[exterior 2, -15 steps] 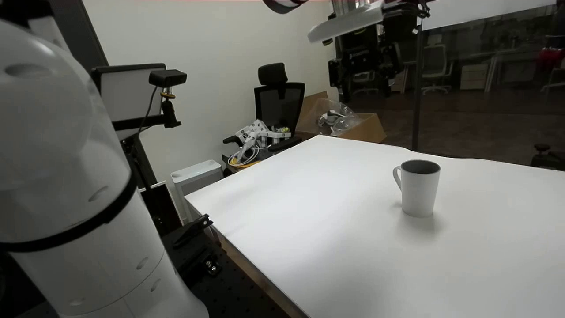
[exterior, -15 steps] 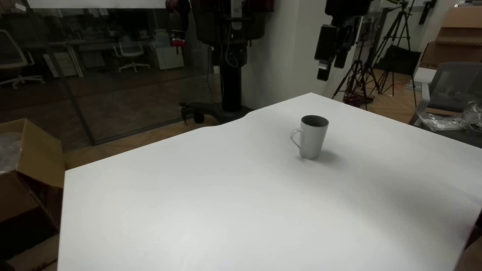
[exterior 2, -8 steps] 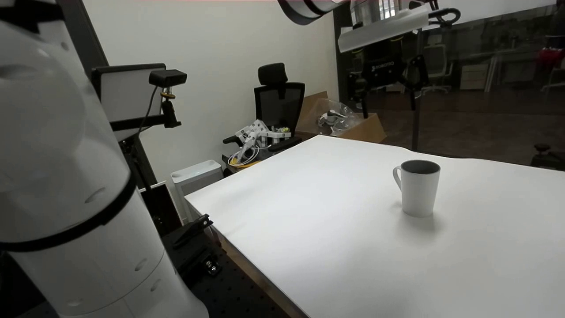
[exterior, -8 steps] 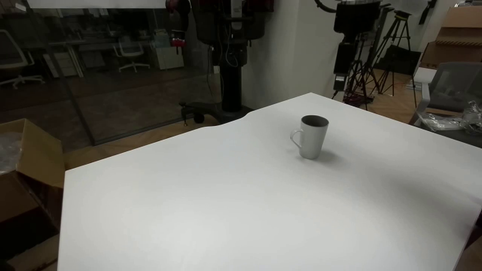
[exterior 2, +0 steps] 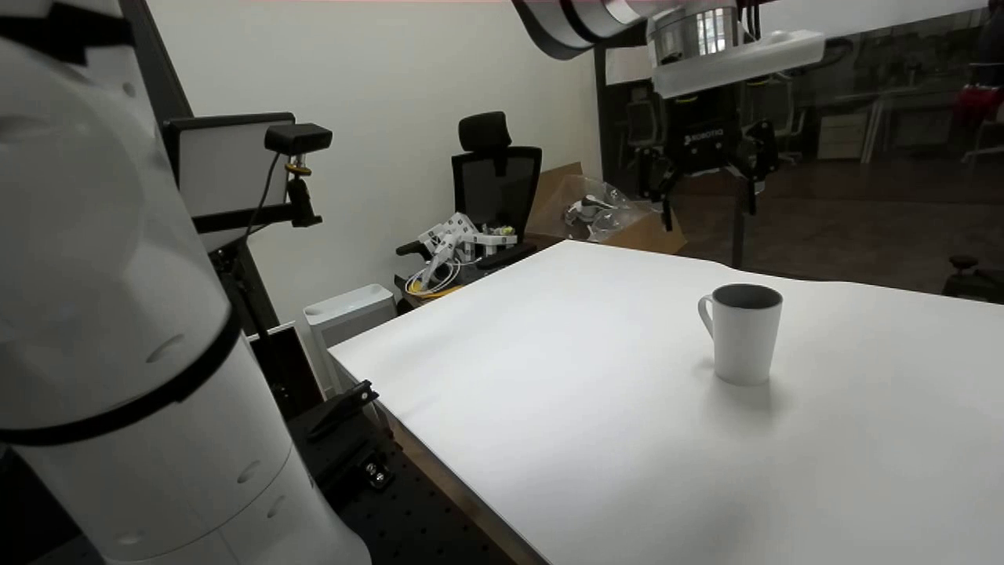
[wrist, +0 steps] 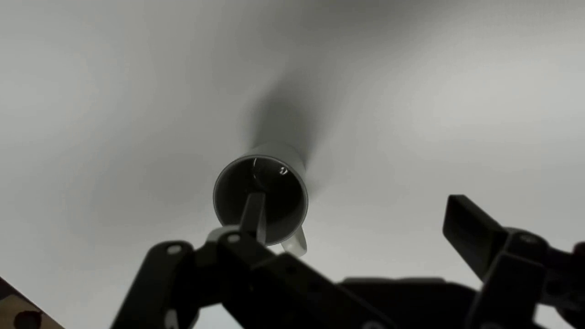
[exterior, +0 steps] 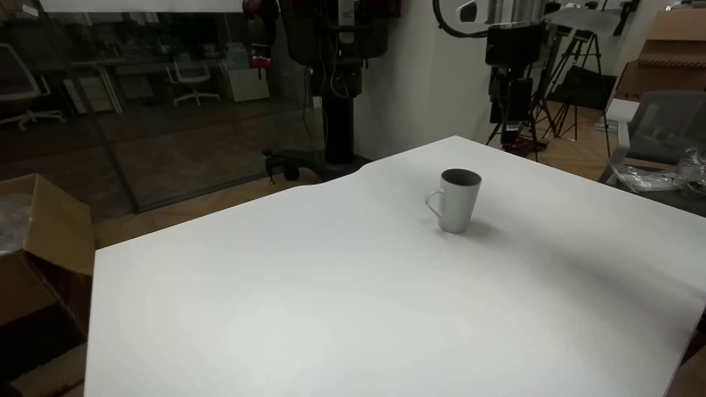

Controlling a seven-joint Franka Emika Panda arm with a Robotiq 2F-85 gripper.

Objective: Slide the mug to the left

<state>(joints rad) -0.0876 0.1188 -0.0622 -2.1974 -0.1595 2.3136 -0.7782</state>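
The white mug [exterior 2: 747, 343] stands upright on the white table [exterior 2: 549, 392], dark grey inside, its slim handle [exterior 2: 706, 317] turned to the left of both exterior views; the black Robotiq gripper [exterior 2: 709, 213] hangs in the air with its 2 fingers [wrist: 470, 230] pointing down – released, spread well apart, with a gap between fingertips and mug in both exterior views; in the wrist view 1 finger crosses the mug's mouth, while its partner stands well off to the right with white tabletop behind it; how high that 1st finger lies above the rim cannot be told from there.

The mug stands nearer the table's long, shallowly curved edge than the straight edge beside the black perforated mounting plate [exterior 2: 439, 526], near which the white robot arm [exterior 2: 125, 314] rises; to the mug's left in both exterior views the white surface runs on in a wide, unbroken sweep – in an exterior view as far as the corner beside a cardboard box [exterior: 60, 220]; on the mug's near side, too, there is broad room in both exterior views; in the wrist view a table edge slants across the bottom left, well apart from the mug, whose soft shadow [wrist: 285, 109] falls toward the top.
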